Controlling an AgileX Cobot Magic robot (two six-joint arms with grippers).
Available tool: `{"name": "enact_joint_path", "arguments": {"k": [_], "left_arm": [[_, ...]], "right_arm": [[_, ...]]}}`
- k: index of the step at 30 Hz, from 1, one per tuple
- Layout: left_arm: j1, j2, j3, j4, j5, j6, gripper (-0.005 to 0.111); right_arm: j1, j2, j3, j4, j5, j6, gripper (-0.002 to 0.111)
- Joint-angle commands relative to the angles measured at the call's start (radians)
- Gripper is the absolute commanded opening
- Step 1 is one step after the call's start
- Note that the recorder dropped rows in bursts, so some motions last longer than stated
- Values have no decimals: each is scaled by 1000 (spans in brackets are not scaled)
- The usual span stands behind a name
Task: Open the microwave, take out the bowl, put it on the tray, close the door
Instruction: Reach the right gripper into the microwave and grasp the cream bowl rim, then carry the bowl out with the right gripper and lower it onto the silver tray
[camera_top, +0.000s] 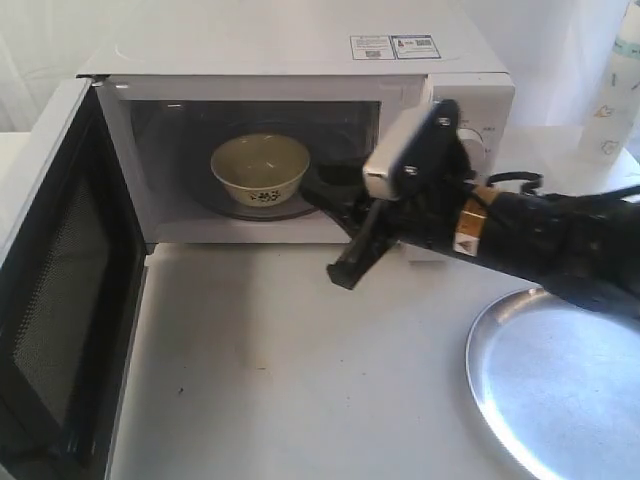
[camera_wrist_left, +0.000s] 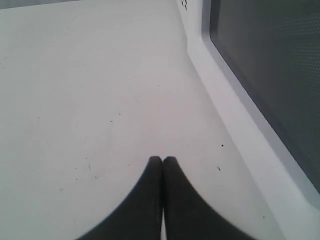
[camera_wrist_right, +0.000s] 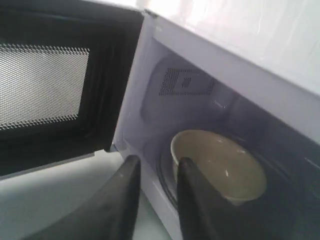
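The white microwave (camera_top: 300, 60) stands at the back with its door (camera_top: 60, 280) swung wide to the left, dark mesh side showing. The cream bowl (camera_top: 260, 170) with dark blue marks sits inside on the turntable. My right gripper (camera_top: 330, 235) is open at the cavity's front right. One finger reaches in beside the bowl's right side and the other hangs outside over the table. In the right wrist view the open gripper (camera_wrist_right: 159, 161) has nothing between its fingers, with the bowl (camera_wrist_right: 225, 165) just beyond. The silvery tray (camera_top: 560, 390) lies at the front right. My left gripper (camera_wrist_left: 162, 159) is shut and empty above the table, beside the door (camera_wrist_left: 270, 65).
A white bottle (camera_top: 615, 90) stands at the far right, behind the right arm. The open door takes up the left side of the table (camera_top: 280, 370). The right arm stretches over the table above the tray's far edge.
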Motion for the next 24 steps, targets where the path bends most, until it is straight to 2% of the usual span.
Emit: {"name": "enact_joint_path", "arguments": {"k": [1,2,4,10,12,13,14,15,20,24], "left_arm": [[-5,-2,-3,-13,2,0,0],[-5,-2,-3,-13,2,0,0],[-5,-2,-3,-13,2,0,0],[-5,-2,-3,-13,2,0,0],[-5,-2,-3,-13,2,0,0],[-5,-2,-3,-13,2,0,0],[-5,-2,-3,-13,2,0,0],[-5,-2,-3,-13,2,0,0],[-5,-2,-3,-13,2,0,0],[-5,-2,-3,-13,2,0,0]], "right_arm": [[115,190,-250,34,194,-24,51],[140,254,-343,36,261,-24,59],[164,323,-442,36,347,-24,66],[186,492,-685,36,580,-26,66],[186,536,-724,16,637,-33,54],[188,540,-726,5,633,-51,28],[195,538,-726,5,633,-51,10],[202,526,-718,12,620,-38,1],[274,479,-669,-79,576,39,0],[351,413,-619,-135,747,108,0]]}}
